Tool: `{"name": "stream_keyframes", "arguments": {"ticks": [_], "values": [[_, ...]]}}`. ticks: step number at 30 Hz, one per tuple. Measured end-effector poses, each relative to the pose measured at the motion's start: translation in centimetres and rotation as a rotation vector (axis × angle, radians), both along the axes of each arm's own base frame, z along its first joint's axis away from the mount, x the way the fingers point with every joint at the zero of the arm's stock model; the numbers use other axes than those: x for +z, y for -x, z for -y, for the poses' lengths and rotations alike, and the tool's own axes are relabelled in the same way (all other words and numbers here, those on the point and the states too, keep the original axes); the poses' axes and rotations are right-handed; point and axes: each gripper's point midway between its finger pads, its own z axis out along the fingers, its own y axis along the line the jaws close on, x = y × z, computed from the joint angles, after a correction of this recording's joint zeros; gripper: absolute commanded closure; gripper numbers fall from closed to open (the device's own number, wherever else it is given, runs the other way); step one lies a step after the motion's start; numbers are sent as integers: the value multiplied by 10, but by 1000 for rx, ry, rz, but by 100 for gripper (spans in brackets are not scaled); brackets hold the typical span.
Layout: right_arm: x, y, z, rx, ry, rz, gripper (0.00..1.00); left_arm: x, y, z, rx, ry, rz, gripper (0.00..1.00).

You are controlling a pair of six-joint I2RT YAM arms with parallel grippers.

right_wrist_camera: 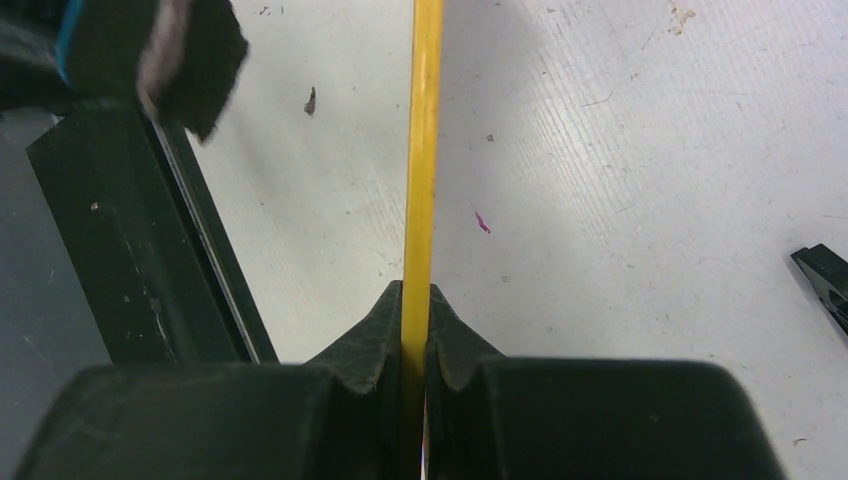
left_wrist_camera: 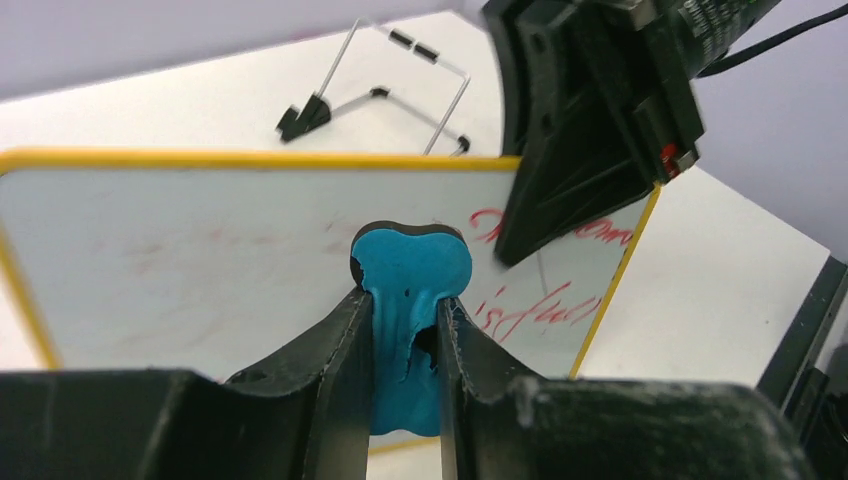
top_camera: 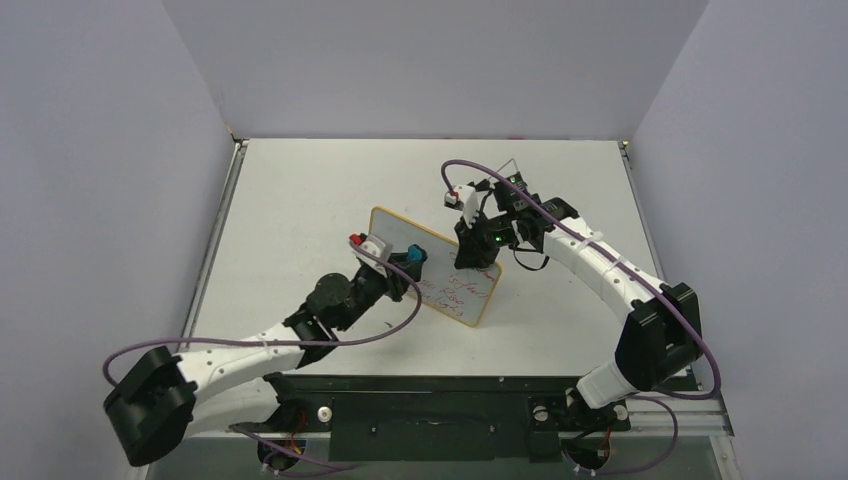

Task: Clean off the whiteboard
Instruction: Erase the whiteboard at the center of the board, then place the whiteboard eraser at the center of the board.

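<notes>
The left gripper (left_wrist_camera: 405, 305) is seen clamped on a blue eraser (left_wrist_camera: 410, 258), its fingers (left_wrist_camera: 335, 350) drawn in until only the squeezed foam keeps them apart. The eraser's dark-rimmed head is set at the middle of the whiteboard (top_camera: 450, 290), apparently against its face. The right gripper (right_wrist_camera: 418, 296) is pinched shut on the board's yellow edge (right_wrist_camera: 424, 150), so that the fingers are parted only by the thin frame. In the top view the whiteboard is shown near the middle of the table (top_camera: 300, 200), tilted and held between the two arms; whether its lower edge rests on the table cannot be told. In the top view and the left wrist view the board's face can be read. Red writing (left_wrist_camera: 560, 300) is seen on the right part, partly covered by the right gripper, and faint pink smears on the left part. A wire stand (left_wrist_camera: 305, 118) is also shown there, on the table behind the board and apart from it. From the right wrist the board is seen edge-on, with the eraser's felt at the upper left and scuffed table on the right. Bare table is shown on all sides of the board, which is kept well apart from the side walls.
</notes>
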Motion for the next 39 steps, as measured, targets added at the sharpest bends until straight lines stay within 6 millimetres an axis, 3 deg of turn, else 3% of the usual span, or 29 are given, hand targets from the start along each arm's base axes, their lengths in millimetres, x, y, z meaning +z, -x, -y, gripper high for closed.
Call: {"name": "stream_keyframes", "arguments": {"ticks": [4, 7, 10, 18, 19, 22, 23, 28, 31, 39], "values": [[0, 0, 0, 5, 1, -5, 100, 0, 2, -45, 58, 9, -92, 100], [0, 1, 0, 11, 2, -5, 100, -14, -3, -77, 144, 17, -209, 100], [0, 2, 0, 18, 1, -3, 100, -46, -8, -101, 235, -3, -337, 100], [0, 3, 0, 25, 0, -6, 100, -159, -4, -172, 562, -236, -721, 100], [0, 3, 1, 25, 0, -7, 100, -169, -3, -180, 600, -264, -759, 97], [-1, 3, 2, 22, 1, -13, 100, -185, -2, -193, 675, -311, -824, 70], [-1, 3, 2, 23, 2, -15, 100, -187, -2, -195, 689, -317, -835, 65], [-2, 6, 4, 24, 8, -26, 100, -183, -5, -197, 721, -303, -836, 61], [-3, 7, 4, 27, 10, -30, 100, -170, -7, -197, 721, -265, -811, 59], [-3, 7, 4, 39, 13, -38, 100, -89, -24, -183, 644, -88, -652, 54]]}}
